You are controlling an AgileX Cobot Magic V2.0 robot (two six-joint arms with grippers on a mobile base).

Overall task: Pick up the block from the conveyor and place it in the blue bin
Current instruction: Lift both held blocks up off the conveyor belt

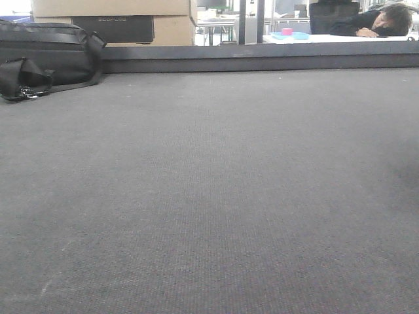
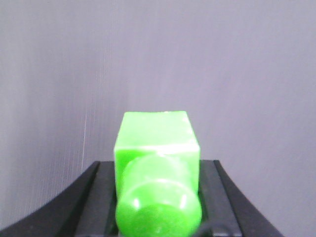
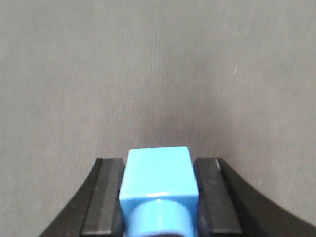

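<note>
In the left wrist view, a bright green block [image 2: 157, 143] with a round stud facing the camera sits between the black fingers [image 2: 98, 197] of my left gripper [image 2: 158, 165], which is shut on it above a pale grey surface. The right wrist view shows my right gripper [image 3: 159, 165] shut on a light-blue block [image 3: 159, 173], its pads [image 3: 106, 197] pressed to both sides, over the woven grey conveyor [image 3: 158, 74]. The front view shows the wide conveyor [image 1: 209, 196] with no block on it. Neither gripper appears there.
A black bag [image 1: 46, 55] lies at the belt's far left, against the dark rail [image 1: 262, 62]. Cardboard boxes [image 1: 170, 26] stand behind it. Far back, a person [image 1: 383, 23] leans on a white table with a shallow light-blue container [image 1: 291, 36]; whether this is the blue bin, I cannot tell.
</note>
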